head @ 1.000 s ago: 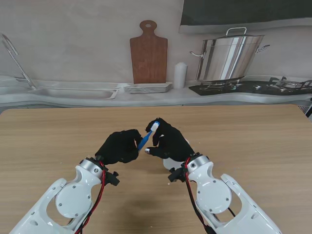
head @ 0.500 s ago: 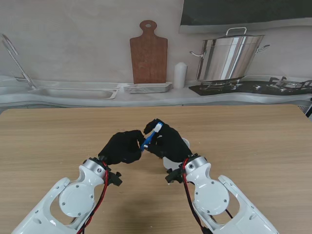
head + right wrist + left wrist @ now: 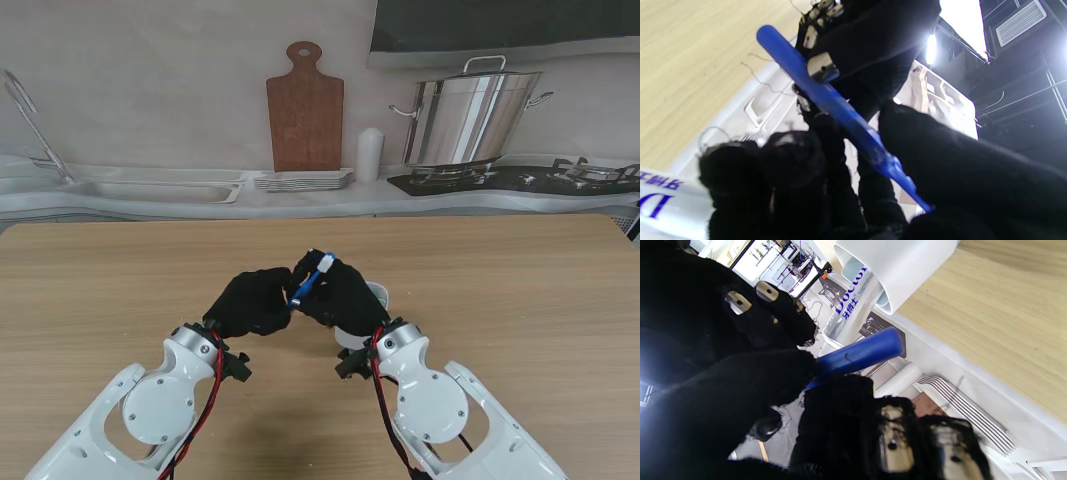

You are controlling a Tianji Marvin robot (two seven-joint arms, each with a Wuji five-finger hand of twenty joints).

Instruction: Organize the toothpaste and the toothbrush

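Evenly lit from overhead in the stand view, sharp throughout, with soft faint shadows on the surface (image 3: 520,290). Harsh ceiling-lamp glare in both wrist views, blown out white. Black gloved fingers (image 3: 740,386) close to the lens, soft and underexposed. Mild stretching toward the edges.

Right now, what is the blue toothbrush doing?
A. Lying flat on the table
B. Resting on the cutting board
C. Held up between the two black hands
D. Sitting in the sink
C: the blue toothbrush sits off the table, pinched between the left hand and the right hand, whose fingers wrap its handle.
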